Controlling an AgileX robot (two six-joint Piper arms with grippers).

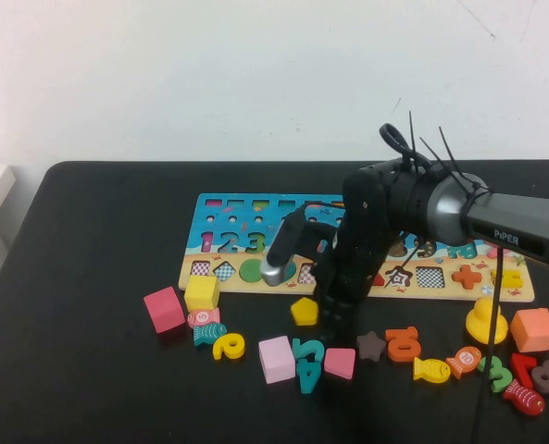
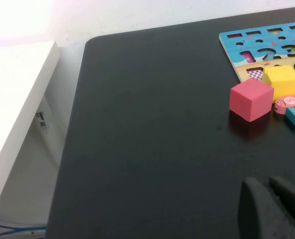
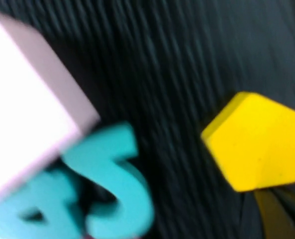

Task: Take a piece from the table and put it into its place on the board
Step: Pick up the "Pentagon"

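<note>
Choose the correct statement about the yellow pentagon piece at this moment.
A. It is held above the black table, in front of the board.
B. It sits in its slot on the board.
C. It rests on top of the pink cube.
A: the yellow pentagon piece is held above the table before the board, in the lowered right gripper; the left gripper is parked.

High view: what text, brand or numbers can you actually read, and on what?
"PiPER": white lettering on the right arm.
"1 2 3" and "9 10": large printed numbers on the board; its other numbers are hidden by the arm or too blurred.
"5" and "4": loose teal number pieces on the table.
Marks on the fish pieces: unreadable.
</note>
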